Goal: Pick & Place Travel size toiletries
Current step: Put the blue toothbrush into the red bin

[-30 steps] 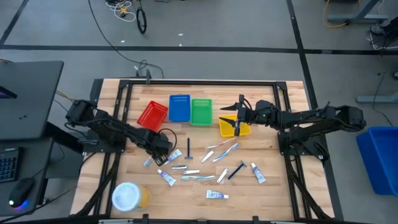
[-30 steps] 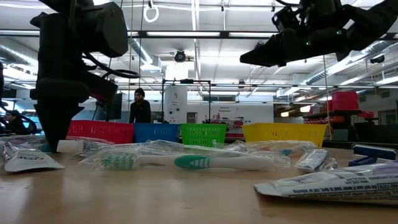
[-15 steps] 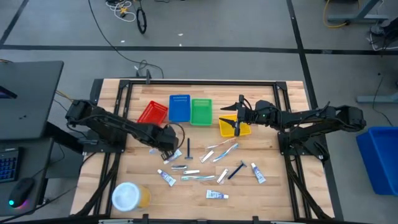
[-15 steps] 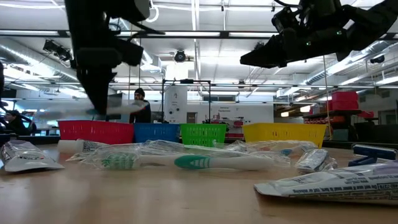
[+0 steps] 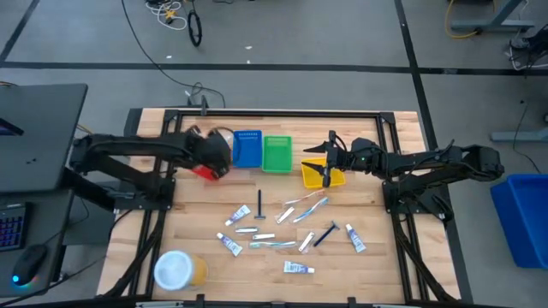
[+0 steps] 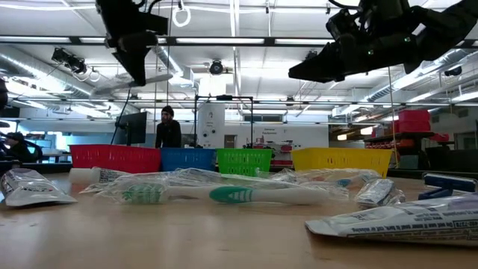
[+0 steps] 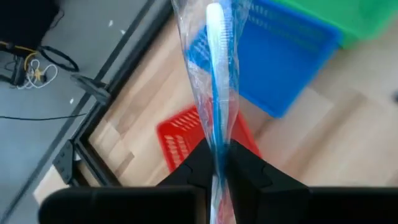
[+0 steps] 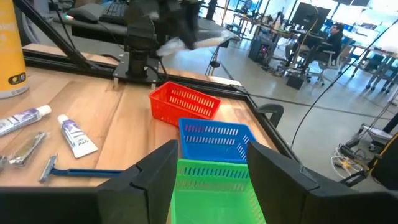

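Note:
My left gripper (image 5: 214, 158) hangs over the red bin (image 5: 200, 160) and is shut on a toothbrush in clear wrap (image 7: 214, 74). The same toothbrush (image 6: 153, 79) shows pale and almost level in the low view. My right gripper (image 5: 328, 169) hovers open and empty above the yellow bin (image 5: 318, 178). The other toiletries lie flat on the wood nearer the front edge. Among them are wrapped toothbrushes (image 5: 306, 208), a dark razor (image 5: 259, 205) and small white tubes (image 5: 229, 244). My left gripper pinches the wrapped toothbrush between its two fingers, on the wrapped handle (image 7: 216, 148). The fingers come from above and lie across it. It is lifted clear, almost level, and its brush end (image 7: 213, 18) sticks out over the red bin. How far it reaches behind the fingers is hidden.
The blue bin (image 5: 247, 148) and the green bin (image 5: 276, 153) stand between the red and yellow ones along the far side. A big white-lidded yellow jar (image 5: 177, 269) stands at the near left corner. A black frame rims the table. A person stands in the room behind.
My left gripper has risen from the table with the wrapped toothbrush and has swung toward the far edge until it is over the red bin. The toothbrush, which lay among the other items, is now lifted clear. My right arm has kept still.

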